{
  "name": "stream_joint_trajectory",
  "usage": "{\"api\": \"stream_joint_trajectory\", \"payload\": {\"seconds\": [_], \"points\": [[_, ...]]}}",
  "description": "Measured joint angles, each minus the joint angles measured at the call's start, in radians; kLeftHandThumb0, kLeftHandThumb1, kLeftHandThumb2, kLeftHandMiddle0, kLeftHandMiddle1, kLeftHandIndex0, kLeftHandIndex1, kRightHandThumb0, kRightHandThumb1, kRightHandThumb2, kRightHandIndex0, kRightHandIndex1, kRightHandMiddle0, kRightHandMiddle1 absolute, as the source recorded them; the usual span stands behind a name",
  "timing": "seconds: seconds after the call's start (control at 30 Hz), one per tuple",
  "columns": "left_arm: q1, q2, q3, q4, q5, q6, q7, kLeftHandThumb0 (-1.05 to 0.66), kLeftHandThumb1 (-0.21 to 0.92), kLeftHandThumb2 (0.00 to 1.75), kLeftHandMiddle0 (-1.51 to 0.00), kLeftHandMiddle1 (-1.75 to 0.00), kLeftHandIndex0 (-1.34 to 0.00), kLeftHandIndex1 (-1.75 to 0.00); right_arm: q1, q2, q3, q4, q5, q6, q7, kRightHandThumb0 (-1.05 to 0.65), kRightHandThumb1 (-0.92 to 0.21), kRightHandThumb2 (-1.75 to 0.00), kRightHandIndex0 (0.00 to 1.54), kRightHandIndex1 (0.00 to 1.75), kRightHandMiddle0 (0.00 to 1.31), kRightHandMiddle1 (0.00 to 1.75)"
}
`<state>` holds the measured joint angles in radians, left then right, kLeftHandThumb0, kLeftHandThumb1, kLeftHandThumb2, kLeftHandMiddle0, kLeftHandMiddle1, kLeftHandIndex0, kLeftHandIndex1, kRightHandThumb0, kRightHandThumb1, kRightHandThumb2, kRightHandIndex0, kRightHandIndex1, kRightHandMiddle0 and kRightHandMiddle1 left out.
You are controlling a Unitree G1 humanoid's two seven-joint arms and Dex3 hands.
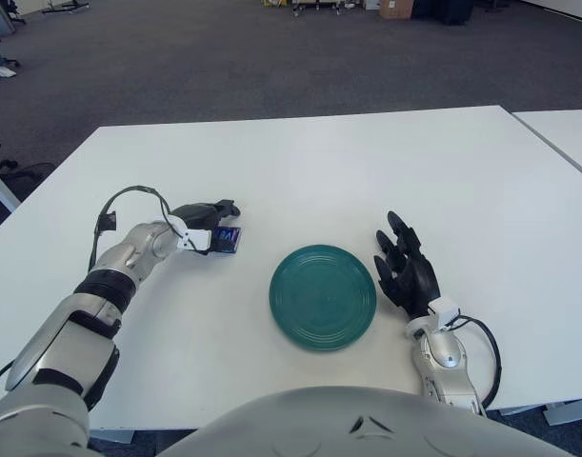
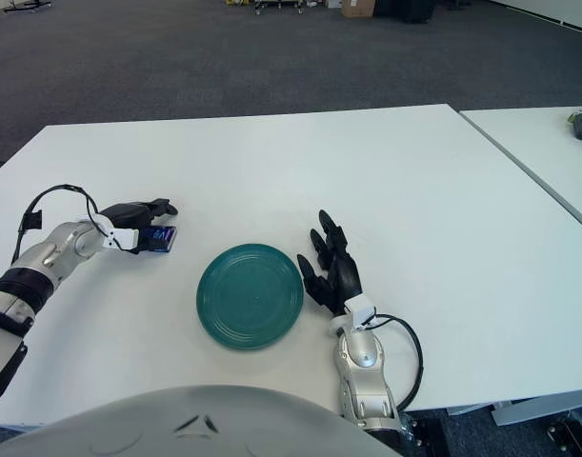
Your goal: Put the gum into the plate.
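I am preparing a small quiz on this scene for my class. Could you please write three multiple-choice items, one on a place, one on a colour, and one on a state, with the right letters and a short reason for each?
1. Where is the gum pack?
A. In the left hand, left of the plate
B. Lying on the plate
C. Under the right hand

2. What colour is the plate?
A. Red
B. Teal green
C. Yellow

3. What is the right hand doing?
A. Gripping the plate
B. Holding the gum
C. Resting open on the table, holding nothing

Answers:
1. A: the left hand grips the gum pack well left of the plate.
2. B: the plate's whole face is teal green.
3. C: the right hand lies beside the plate on the table, fingers spread.
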<state>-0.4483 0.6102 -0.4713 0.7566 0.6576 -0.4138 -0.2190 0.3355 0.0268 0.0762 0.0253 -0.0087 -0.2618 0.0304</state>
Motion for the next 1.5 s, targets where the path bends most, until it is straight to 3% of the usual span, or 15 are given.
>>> {"api": "stream_joint_trajectory", "payload": {"seconds": [0.6, 1.07, 1.5], "points": [[-0.012, -0.007, -0.04, 0.032, 0.0, -0.02, 0.026, -0.92, 0.92, 0.2, -0.26, -0.01, 0.0, -0.93, -0.034, 0.004, -0.025, 0.026, 0.005, 0.015, -0.001, -0.76, -0.92, -0.51, 0.27, 0.02, 0.0, 0.28], [0.005, 0.017, -0.045, -0.048, -0.004, -0.002, -0.001, -0.92, 0.92, 0.18, -0.23, 0.0, 0.0, -0.93, -0.044, -0.001, -0.03, 0.036, 0.005, 0.012, 0.004, -0.77, -0.92, -0.5, 0.31, 0.02, 0.0, 0.32], [0.016, 0.047, -0.046, -0.142, -0.007, 0.066, -0.102, -0.89, 0.91, 0.11, -0.15, 0.0, 0.0, -0.77, -0.044, -0.005, -0.033, 0.037, 0.018, 0.008, 0.02, -0.77, -0.92, -0.52, 0.3, 0.0, 0.0, 0.3]]}}
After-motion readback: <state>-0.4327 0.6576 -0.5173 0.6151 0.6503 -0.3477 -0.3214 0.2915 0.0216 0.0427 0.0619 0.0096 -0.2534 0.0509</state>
